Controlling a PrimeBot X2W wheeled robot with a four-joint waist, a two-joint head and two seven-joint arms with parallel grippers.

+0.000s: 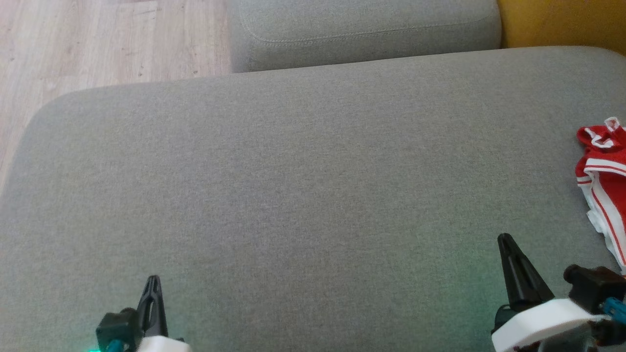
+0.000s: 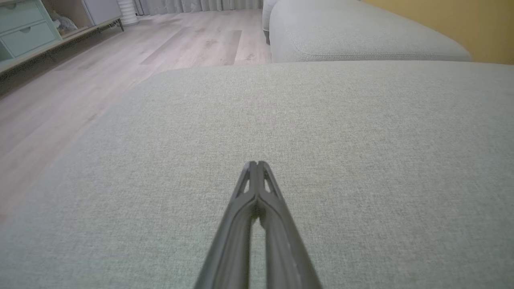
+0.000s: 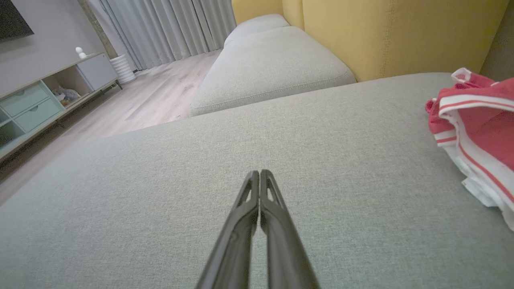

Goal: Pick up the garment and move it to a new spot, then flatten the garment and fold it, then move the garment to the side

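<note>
The garment (image 1: 606, 181) is a red piece of clothing with white stripes, lying bunched at the far right edge of the grey sofa seat (image 1: 303, 195). It reappears at the right side of the right wrist view as a crumpled garment (image 3: 478, 128). My right gripper (image 1: 506, 239) hovers over the seat to the left of it and nearer to me, apart from it, fingers pressed together and holding nothing (image 3: 260, 173). My left gripper (image 1: 153, 279) sits low at the lower left, also shut and empty, with its fingertips (image 2: 257, 164) meeting over bare fabric.
A second grey cushion (image 1: 362, 34) lies beyond the seat, with a yellow backrest (image 3: 393, 32) to its right. Wooden floor (image 1: 98, 39) runs along the left edge of the seat. A low cabinet (image 3: 44, 100) and curtains stand far across the room.
</note>
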